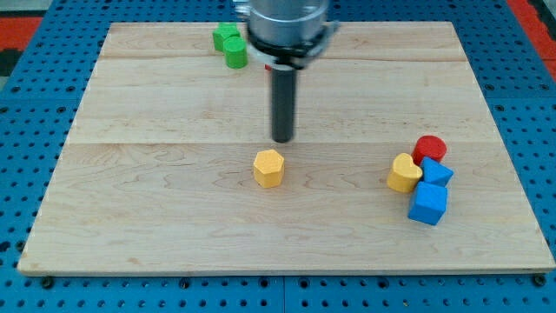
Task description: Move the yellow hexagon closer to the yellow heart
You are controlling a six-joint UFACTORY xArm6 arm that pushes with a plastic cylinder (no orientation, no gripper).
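Currently: my tip (282,139), bare rod without jaws, holding nothing, just above yellow hexagon (269,168). Yellow heart (404,172) well apart, view's right.

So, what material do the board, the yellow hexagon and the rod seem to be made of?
The board looks like pale unpainted wood: grain lines and plank seams show. The yellow hexagon looks like painted wood or plastic with a matte, even colour; the picture leaves that open. The rod looks like dark metal or plastic with a faint sheen. My tip stands just above the hexagon toward the view's top, apart from it.
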